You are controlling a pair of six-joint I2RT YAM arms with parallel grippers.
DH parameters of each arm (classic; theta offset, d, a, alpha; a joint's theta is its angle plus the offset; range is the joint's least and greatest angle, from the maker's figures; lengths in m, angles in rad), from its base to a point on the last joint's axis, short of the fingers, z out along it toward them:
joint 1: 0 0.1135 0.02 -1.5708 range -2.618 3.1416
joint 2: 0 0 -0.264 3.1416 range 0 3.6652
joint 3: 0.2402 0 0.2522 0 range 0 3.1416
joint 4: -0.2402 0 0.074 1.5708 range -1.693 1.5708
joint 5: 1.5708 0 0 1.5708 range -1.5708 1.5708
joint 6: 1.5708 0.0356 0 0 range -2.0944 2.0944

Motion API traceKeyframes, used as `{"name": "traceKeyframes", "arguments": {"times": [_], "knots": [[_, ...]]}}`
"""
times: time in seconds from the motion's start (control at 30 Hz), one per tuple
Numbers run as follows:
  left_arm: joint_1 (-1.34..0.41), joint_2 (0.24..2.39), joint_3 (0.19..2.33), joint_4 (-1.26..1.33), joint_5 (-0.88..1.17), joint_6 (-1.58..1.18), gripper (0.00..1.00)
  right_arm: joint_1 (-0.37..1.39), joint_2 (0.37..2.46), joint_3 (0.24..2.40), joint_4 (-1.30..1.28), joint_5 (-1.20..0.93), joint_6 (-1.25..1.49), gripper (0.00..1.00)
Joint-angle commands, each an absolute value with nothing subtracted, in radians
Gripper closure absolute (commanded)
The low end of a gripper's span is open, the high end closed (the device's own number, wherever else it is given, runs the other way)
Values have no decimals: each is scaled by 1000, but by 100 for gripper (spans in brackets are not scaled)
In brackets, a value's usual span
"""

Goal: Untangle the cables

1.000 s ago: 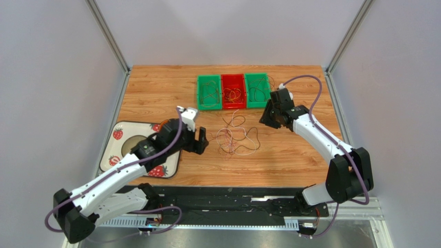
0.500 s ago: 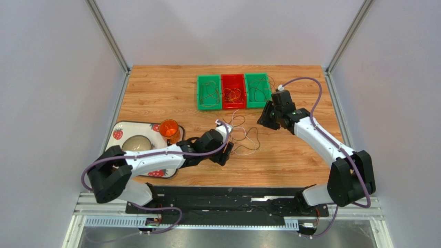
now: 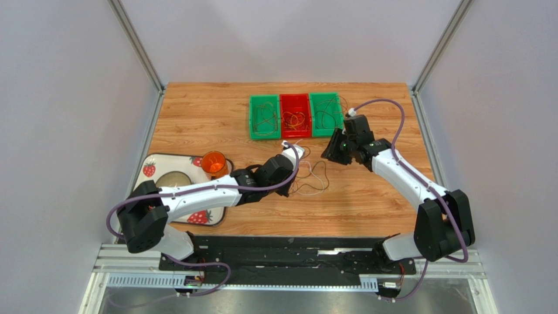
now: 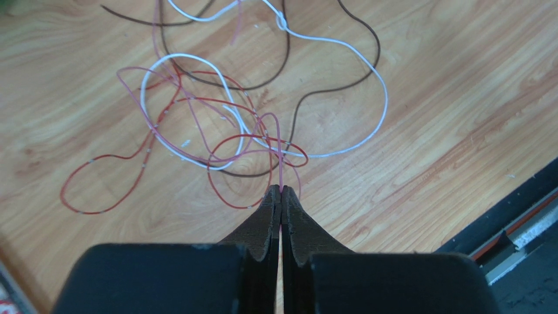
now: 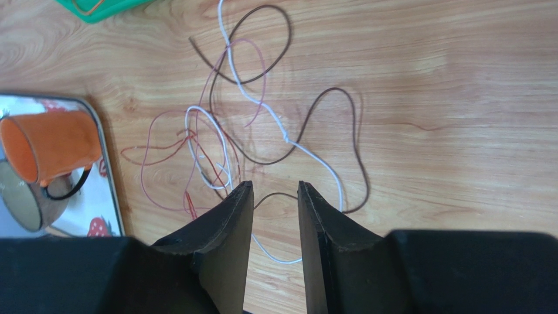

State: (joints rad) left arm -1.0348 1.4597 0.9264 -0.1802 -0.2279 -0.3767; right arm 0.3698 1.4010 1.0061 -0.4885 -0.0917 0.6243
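My left pincer (image 4: pixel 281 190) is clamped on one pink wire (image 4: pixel 281 167), presumably to draw it from the cables (image 4: pixel 223 140); my right pincer (image 5: pixel 275 193) hangs open above, ready to pin the rest.

Top external: high behind the arm bases, looking down on the whole table (image 3: pixel 196 111).
Left wrist: close above it, looking past the left tool (image 4: pixel 281 190).
Right wrist: close, past the right tool (image 5: pixel 274 186).
Shared: the cables (image 3: pixel 306 173) mid-table.

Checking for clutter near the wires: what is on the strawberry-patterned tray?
On the white strawberry-patterned tray sit an orange plastic cup and a round greyish-beige bowl. The white left arm crosses the tray's near right part, hiding anything beneath.
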Motion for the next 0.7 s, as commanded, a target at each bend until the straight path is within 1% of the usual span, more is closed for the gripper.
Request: {"name": "traceKeyframes", "arguments": {"times": [0.0,0.07,0.13,0.3,0.4,0.53,0.67], "knots": [[-1040,1358,1061,-363,-379,-287,100,370,1367,951,-341,-334,581,62],[-1037,1332,1117,-400,-413,-236,100,370,1364,916,-284,-412,586,61],[-1034,1342,1150,-426,-405,-215,100,373,1374,891,-236,-500,595,58],[-1029,1377,1103,-385,-307,-276,100,382,1399,833,-68,-610,655,57],[-1028,1381,1080,-350,-282,-334,100,387,1408,821,30,-644,672,56],[-1022,1394,1086,-344,-276,-347,100,391,1453,838,31,-670,643,56],[-994,1423,1088,-299,-204,-371,100,420,1441,816,66,-683,635,56]]}}
